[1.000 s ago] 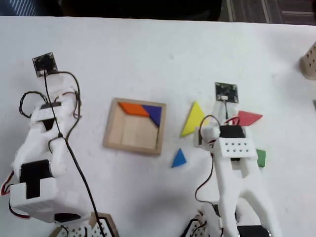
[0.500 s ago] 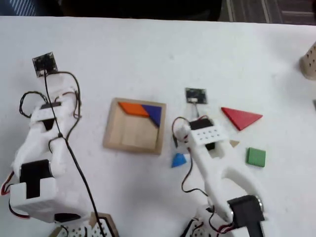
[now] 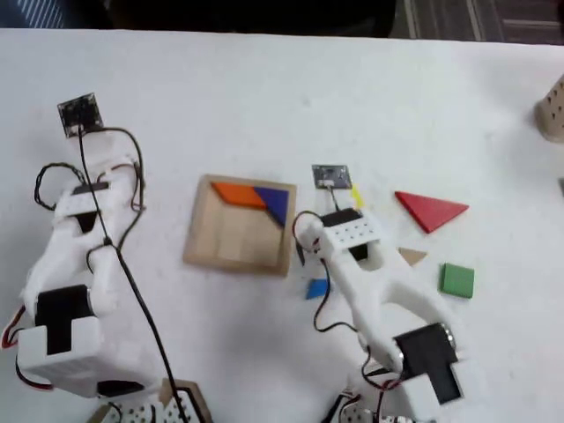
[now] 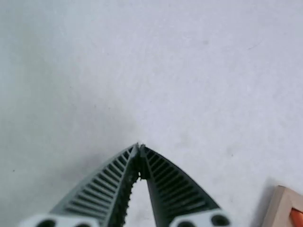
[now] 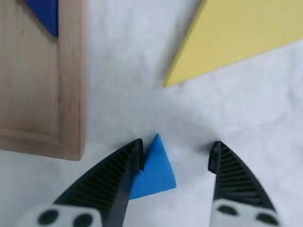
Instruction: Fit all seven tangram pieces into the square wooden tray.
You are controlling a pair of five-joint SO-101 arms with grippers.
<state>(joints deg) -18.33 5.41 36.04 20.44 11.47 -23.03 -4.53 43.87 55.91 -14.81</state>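
From above, square wooden tray (image 3: pixel 240 226) on the worktop (image 3: pixel 264 97), orange piece (image 3: pixel 236 194) and dark blue piece (image 3: pixel 275 203) inside, red triangle (image 3: pixel 430 210) and green square (image 3: pixel 456 279) well away from it, left wrist, left end effector (image 4: pixel 138 153) clenched, near the tray corner, right wrist, right end effector (image 5: pixel 176 144) released, small blue triangle (image 5: pixel 152 168) between its fingers, beside the tray

white table (image 3: pixel 264 97): tray (image 3: pixel 231 236), red triangle (image 3: pixel 430 211), green square (image 3: pixel 457 279), blue triangle (image 3: pixel 317 288), yellow triangle (image 5: pixel 246 33).
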